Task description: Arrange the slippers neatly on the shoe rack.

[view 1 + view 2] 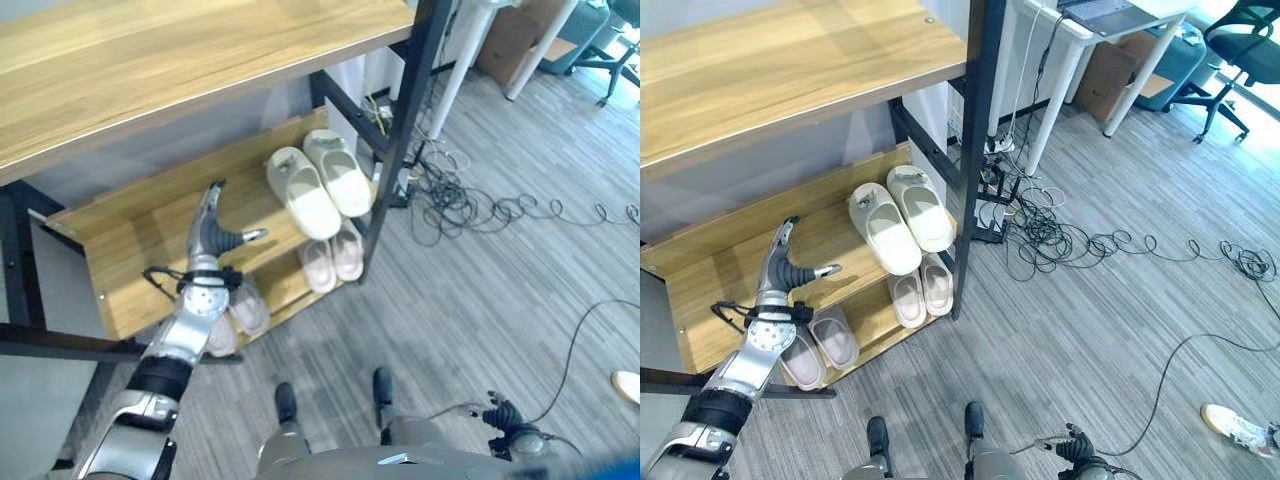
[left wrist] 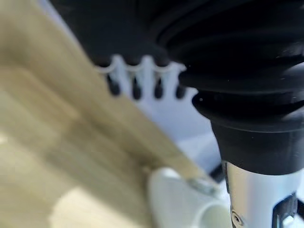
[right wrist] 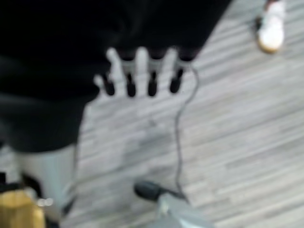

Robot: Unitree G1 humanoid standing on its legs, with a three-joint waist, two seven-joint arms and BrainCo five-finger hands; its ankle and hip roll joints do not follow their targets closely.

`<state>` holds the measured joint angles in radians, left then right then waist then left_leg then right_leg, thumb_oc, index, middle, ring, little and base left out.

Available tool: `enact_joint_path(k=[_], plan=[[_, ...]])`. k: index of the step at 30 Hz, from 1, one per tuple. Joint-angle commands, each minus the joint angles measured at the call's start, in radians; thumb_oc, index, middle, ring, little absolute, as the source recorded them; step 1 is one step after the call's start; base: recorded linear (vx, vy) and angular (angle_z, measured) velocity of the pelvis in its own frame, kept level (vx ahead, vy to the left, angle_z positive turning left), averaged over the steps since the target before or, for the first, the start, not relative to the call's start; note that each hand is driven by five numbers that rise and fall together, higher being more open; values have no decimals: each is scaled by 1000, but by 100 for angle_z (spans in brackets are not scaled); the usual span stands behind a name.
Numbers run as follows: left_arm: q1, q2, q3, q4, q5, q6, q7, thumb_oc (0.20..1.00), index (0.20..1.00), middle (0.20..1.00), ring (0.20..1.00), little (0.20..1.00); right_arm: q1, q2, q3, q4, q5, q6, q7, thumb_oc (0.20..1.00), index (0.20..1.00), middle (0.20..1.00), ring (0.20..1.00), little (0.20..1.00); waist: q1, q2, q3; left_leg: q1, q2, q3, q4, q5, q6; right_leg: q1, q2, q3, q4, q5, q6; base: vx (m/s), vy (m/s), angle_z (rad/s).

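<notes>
A cream pair of slippers is seen lying side by side on the rack's middle shelf, toes toward the back, just past the left hand's thumb side. Below it, on the bottom shelf, a pink pair is lined up at the rack's right post, and a second pinkish pair is parked directly beneath the left wrist.

The left hand is held out over the middle shelf, fingers straight and together, thumb stuck out toward the cream pair; nothing is gripped and the board beneath is bare. In the left wrist view the fingertips are shown pointing along the wooden shelf, with a cream slipper close by the thumb.

The right hand is seen low over the grey floor, fingers straight and spread, nothing held.

Further off from the right hand, a tangle of cables is strewn across the floor, and a white shoe is spotted at the far edge.
</notes>
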<state>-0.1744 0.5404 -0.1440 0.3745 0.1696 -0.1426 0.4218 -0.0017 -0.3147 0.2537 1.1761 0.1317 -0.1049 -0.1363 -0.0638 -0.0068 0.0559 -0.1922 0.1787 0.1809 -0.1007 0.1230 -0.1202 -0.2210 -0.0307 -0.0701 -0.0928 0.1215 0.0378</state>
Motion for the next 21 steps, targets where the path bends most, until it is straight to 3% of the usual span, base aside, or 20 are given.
enact_joint_path(k=[1, 6, 8, 12, 17, 21], plan=[[-10, 17, 42, -53, 5, -83, -45, 1000, 1000, 1000, 1000, 1000, -55, -33, -66, 38, 4, -8, -7, 1000, 1000, 1000, 1000, 1000, 14, 92, 25, -42, 58, -47, 13, 29, -33, -71, -23, -20, 148, -140, 63, 0, 0, 0], [96, 22, 42, -112, -28, -116, -97, 1000, 1000, 1000, 1000, 1000, -54, -30, -84, 52, 12, -9, -4, 1000, 1000, 1000, 1000, 1000, 29, 96, 25, -42, 52, -50, 13, 28, -28, -63, -28, -26, 142, -136, 65, -1, 3, 1], [213, 61, 13, -175, -77, -150, -195, 1000, 1000, 1000, 1000, 1000, -42, -33, -105, 64, 13, -8, 5, 1000, 1000, 1000, 1000, 1000, 47, 98, 21, -31, 46, -56, 13, 26, -25, -37, -30, -36, 138, -137, 68, -7, 27, 13], [309, 113, -22, -202, -147, -177, -294, 1000, 1000, 1000, 1000, 1000, -36, -29, -119, 70, 20, -9, 13, 1000, 1000, 1000, 1000, 1000, 57, 98, 16, -19, 41, -60, 13, 23, -23, -10, -30, -46, 120, -131, 75, -2, 13, 16], [363, 122, -88, -129, -180, -167, -362, 1000, 1000, 1000, 1000, 1000, -37, -27, -117, 73, 24, -9, 17, 1000, 1000, 1000, 1000, 1000, 65, 99, 8, -13, 38, -63, 13, 22, -20, 3, -34, -54, 103, -122, 81, 1, 2, 3], [379, 46, -171, 107, -163, -136, -404, 1000, 1000, 1000, 1000, 1000, -30, -30, -108, 78, 25, -12, 21, 1000, 1000, 1000, 1000, 1000, 60, 96, 4, 4, 31, -64, 13, 17, -12, 24, -36, -56, 99, -124, 81, 4, 5, 2]])
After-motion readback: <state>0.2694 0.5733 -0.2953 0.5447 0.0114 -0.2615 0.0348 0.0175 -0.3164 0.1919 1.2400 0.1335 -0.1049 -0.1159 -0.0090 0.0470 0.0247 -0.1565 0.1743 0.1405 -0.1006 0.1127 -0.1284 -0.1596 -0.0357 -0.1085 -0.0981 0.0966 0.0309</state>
